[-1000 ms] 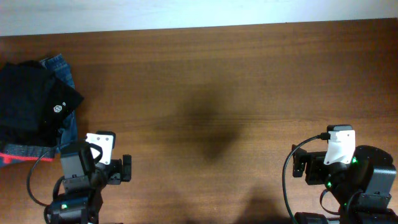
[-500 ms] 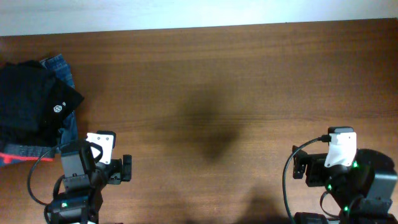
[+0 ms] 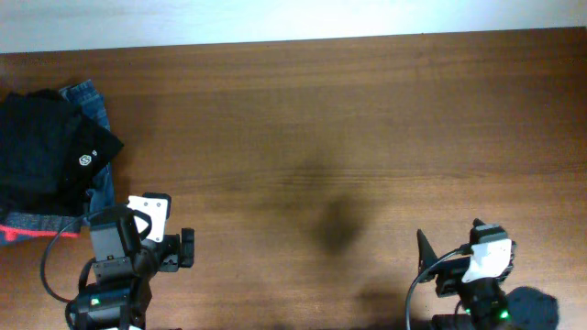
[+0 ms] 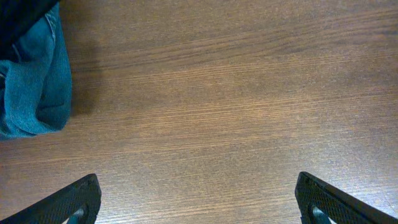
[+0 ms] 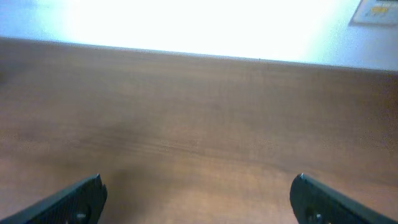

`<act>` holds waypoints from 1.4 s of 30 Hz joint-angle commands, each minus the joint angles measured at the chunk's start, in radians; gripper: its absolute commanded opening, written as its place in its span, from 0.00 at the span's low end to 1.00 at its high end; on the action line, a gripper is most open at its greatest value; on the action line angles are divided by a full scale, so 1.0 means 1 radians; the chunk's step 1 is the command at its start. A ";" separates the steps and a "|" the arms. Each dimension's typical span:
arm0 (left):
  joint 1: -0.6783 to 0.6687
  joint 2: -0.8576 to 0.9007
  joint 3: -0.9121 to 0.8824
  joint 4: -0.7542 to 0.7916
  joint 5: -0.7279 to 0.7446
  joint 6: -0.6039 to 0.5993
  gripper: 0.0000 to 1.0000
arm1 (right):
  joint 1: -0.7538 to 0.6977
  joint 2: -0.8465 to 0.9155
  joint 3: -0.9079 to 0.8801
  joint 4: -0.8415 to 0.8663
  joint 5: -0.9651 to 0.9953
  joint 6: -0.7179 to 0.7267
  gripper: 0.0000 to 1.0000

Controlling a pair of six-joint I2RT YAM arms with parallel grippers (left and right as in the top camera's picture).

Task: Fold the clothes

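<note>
While the left arm [image 3: 115, 246] holds its station at the lower left of the overhead frame, the right arm [image 3: 483, 264] has drawn back toward the bottom edge at the lower right, and its shadow on the table [image 3: 348, 110] has shrunk and shifted with it. Both wrist views show the fingers spread wide with nothing between them: the left gripper [image 4: 200, 202] over bare wood beside the jeans [image 4: 34, 81], the right gripper [image 5: 198, 199] facing open table. At the upper left lies a pile: a black garment [image 3: 41, 151] with a round white emblem on top of the jeans, with a red-striped edge [image 3: 18, 231] below. The shirt to be folded cannot be picked out in any view. Judgement: folding has not begun; the shirt must first be found and laid out flat.
</note>
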 commanded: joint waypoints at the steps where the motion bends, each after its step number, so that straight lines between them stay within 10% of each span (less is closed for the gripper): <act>1: 0.000 0.000 -0.002 0.002 -0.011 0.009 0.99 | 0.007 -0.041 -0.120 0.097 -0.015 0.005 0.99; 15: 0.000 0.000 -0.002 0.002 -0.011 0.009 0.99 | 0.019 -0.055 -0.560 0.828 0.045 0.001 0.99; 42: 0.000 0.000 -0.002 0.002 -0.011 0.009 0.99 | 0.024 -0.052 -0.560 0.733 0.063 0.002 0.99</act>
